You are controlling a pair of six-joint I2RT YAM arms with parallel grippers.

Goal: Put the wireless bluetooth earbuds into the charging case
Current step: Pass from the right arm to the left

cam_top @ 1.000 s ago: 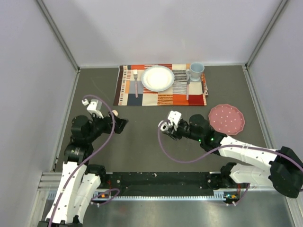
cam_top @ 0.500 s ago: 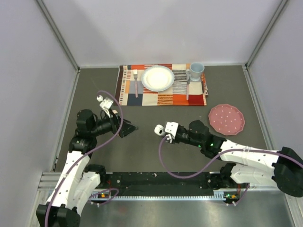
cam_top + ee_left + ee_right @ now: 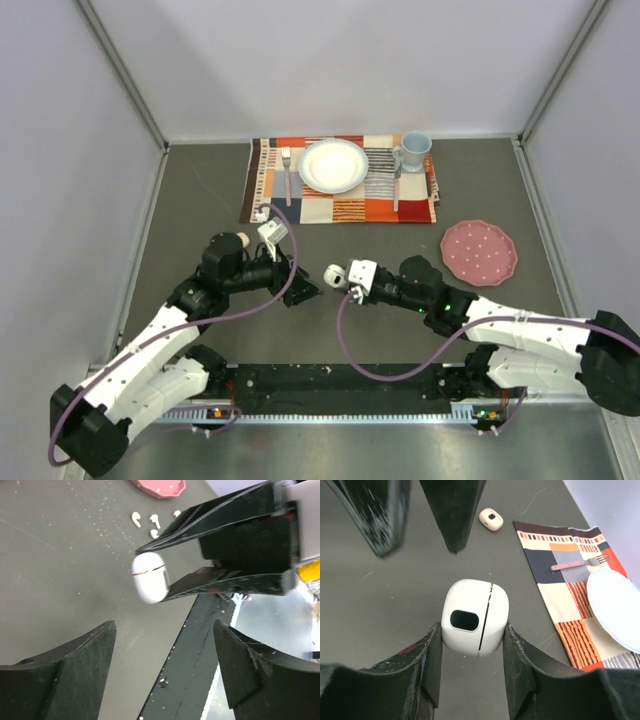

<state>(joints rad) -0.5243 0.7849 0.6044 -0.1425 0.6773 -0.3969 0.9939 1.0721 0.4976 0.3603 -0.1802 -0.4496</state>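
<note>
My right gripper (image 3: 337, 276) is shut on a white rounded charging case (image 3: 475, 617), held above the table with its lid seam closed; the case also shows in the left wrist view (image 3: 150, 577). My left gripper (image 3: 307, 288) is open and empty, its jaws wide apart, facing the case from a short distance to the left. Several tiny white earbuds (image 3: 154, 524) lie on the table beyond the right gripper, near the pink plate (image 3: 160, 486). They are hidden in the top view.
A second small cream case (image 3: 491, 519) lies on the table behind the left arm (image 3: 241, 240). At the back a patterned placemat (image 3: 270, 195) holds a fork (image 3: 287, 175), a white plate (image 3: 333, 165) and a blue cup (image 3: 414, 150). The pink plate (image 3: 479, 251) lies at the right.
My left arm has swung right and nearer, toward the centre, its open gripper now close to the held case. My right gripper moved a little left and nearer, then stayed.
</note>
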